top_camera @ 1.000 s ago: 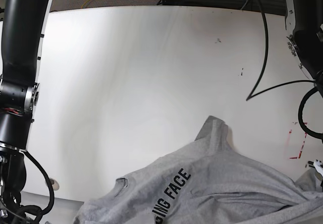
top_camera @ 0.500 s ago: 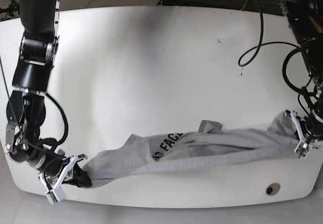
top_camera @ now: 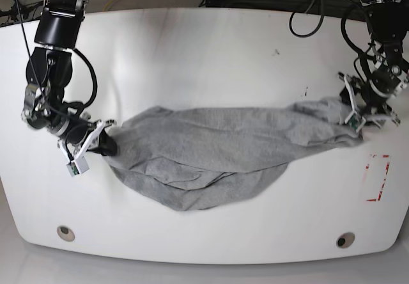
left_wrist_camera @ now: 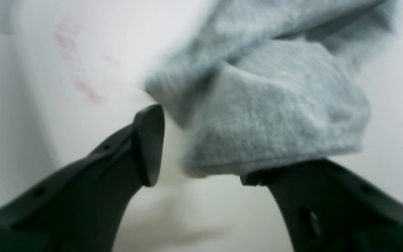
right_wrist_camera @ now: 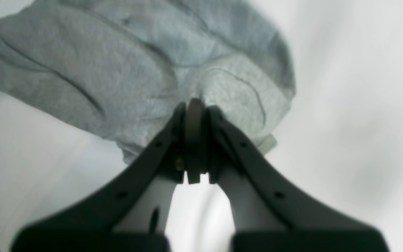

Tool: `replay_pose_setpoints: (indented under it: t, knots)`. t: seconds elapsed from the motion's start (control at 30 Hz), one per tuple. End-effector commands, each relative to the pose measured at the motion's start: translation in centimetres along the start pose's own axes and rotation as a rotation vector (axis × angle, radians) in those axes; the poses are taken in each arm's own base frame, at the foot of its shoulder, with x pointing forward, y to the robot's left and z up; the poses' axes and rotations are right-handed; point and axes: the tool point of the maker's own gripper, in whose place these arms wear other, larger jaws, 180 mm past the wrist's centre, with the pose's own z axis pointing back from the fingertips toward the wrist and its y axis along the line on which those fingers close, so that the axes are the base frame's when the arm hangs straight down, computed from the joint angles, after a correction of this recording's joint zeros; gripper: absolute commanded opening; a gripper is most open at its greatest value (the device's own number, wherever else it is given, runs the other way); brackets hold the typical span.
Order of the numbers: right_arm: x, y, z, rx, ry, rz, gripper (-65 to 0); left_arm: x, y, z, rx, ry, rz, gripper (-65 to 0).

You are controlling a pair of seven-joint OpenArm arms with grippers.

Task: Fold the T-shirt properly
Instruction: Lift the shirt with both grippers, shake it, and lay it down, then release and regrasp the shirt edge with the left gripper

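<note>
You see the T-shirt (top_camera: 211, 156) stretched across the white surface (top_camera: 204, 60) from 9 to 3 o'clock, plain grey side up. Right pincer (top_camera: 102, 144) meets its 9 o'clock end; left pincer (top_camera: 358, 114) is at its 3 o'clock end.

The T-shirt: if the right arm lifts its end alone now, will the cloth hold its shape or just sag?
Probably sag. The T-shirt lies in soft wrinkles and bunches up at the shut right gripper, so it looks floppy. The left gripper stands open, with cloth against one jaw only, so that end would likely drag across the table, not rise.
</note>
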Motion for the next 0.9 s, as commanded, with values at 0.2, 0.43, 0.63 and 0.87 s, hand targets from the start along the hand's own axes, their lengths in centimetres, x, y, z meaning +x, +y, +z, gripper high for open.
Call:
replay_pose_setpoints:
  t: [0.2,0.43,0.63,0.87]
  knots:
    - [-0.5,1.0,1.4,-0.007,-0.057,-0.006,-65.0,-0.9,-1.4,2.3,-0.075,-0.107,0.201,-35.0]
    - [-1.6,2.0,1.7,0.006,-0.044,-0.002,-65.0,-0.9,-0.1,4.0,-0.059,-0.185,0.326,-34.7]
    - [-2.1,2.6,1.3,0.019,-0.043,-0.019,-65.0,-2.4,-0.2,4.6,-0.090,-0.116,0.391,-34.7]
    - [-2.7,3.6,0.7,0.038,-0.045,-0.047,-65.0,-3.7,-0.3,5.0,-0.134,-0.034,0.355,-35.0]
